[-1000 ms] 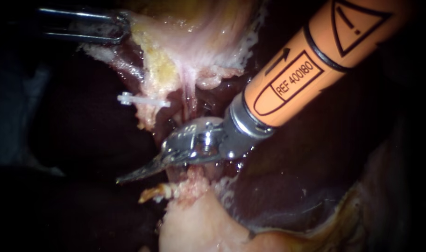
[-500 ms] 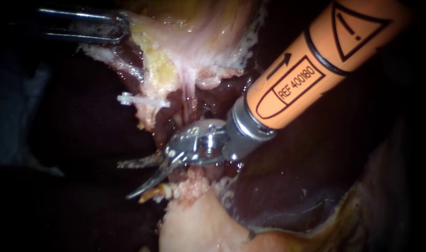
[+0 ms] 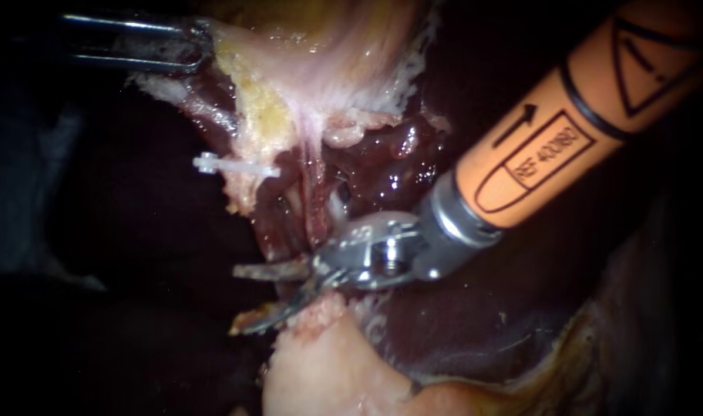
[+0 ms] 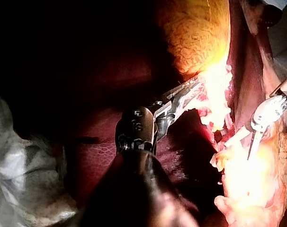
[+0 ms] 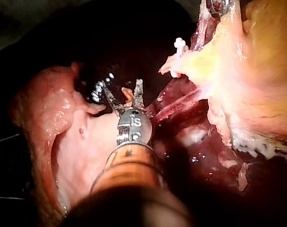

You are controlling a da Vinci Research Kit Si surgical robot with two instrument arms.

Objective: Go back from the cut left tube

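here our right instrument point(image 3: 236, 300) has its blades apart, gripping nothing, just beside the cut left tube point(image 3: 242, 194), whose stump hangs under the white clip point(image 3: 236, 166). our left instrument point(image 3: 201, 46) is clamped on the pale tissue point(image 3: 321, 69) above. the stump looks soft, wet and fragile (we would hold only the fat around it).

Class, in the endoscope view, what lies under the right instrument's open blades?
Under the right instrument, the lower blade lies over the edge of a pale mound of tissue. Dark liver lies beneath its shaft. Whatever lies directly under the metal wrist is covered.
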